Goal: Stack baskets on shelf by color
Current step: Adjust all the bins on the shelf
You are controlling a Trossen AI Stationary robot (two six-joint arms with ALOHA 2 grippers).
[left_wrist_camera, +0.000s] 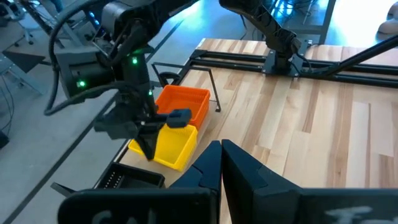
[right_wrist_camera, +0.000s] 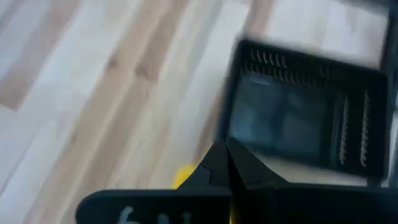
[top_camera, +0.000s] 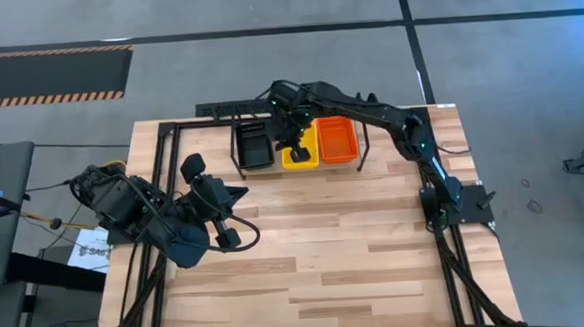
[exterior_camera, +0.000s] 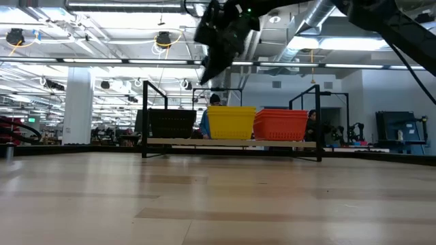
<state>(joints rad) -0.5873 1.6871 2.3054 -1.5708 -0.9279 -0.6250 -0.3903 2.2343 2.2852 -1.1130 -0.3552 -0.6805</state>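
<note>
Baskets (top_camera: 302, 145) under closed, empty right claw (top_camera: 292, 141) look light, stiff mesh; likely best pinched by a rim. Left claw (left_wrist_camera: 221, 163) closed.

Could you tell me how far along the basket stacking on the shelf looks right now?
It looks nearly done: the black stack, yellow stack and orange stack sit side by side on the shelf, sorted by color, and no basket shows loose on the table. The right gripper hangs shut and empty above the yellow stack. The left gripper waits shut over the table's left side. Little seems left.
</note>
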